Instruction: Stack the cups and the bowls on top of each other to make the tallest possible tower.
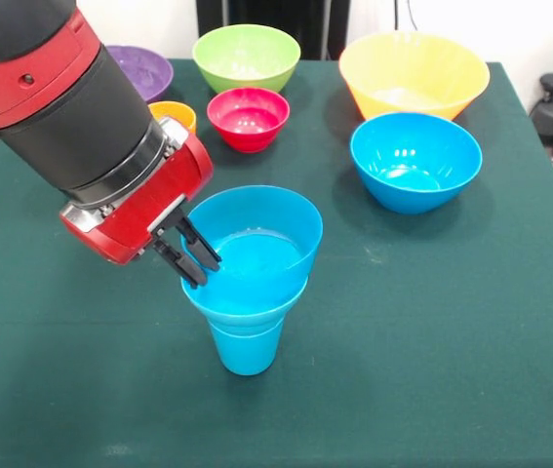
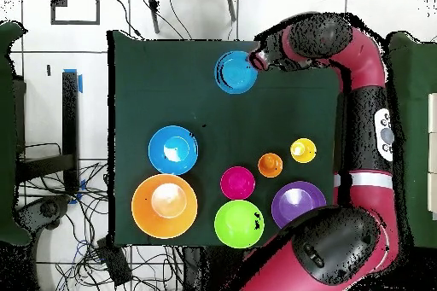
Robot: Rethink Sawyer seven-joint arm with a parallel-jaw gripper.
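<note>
A blue cup (image 1: 246, 348) stands upright near the table's front. A blue bowl (image 1: 240, 304) sits in it, and a second, wider blue bowl (image 1: 256, 239) rests tilted on top. My gripper (image 1: 188, 255) is at this top bowl's left rim, with one finger inside and one outside, shut on the rim. In the overhead view the blue stack (image 2: 236, 72) is at the table's top with the gripper (image 2: 256, 59) at its right edge. A third blue bowl (image 1: 414, 161) and the large yellow-orange bowl (image 1: 414, 73) stand at the right.
At the back stand the red bowl (image 1: 248, 118), the green bowl (image 1: 247, 56) and the purple bowl (image 1: 141, 70). The orange cup (image 1: 175, 113) is partly behind my arm. The yellow cup (image 2: 303, 150) shows only in the overhead view, beside the orange cup (image 2: 270, 165).
</note>
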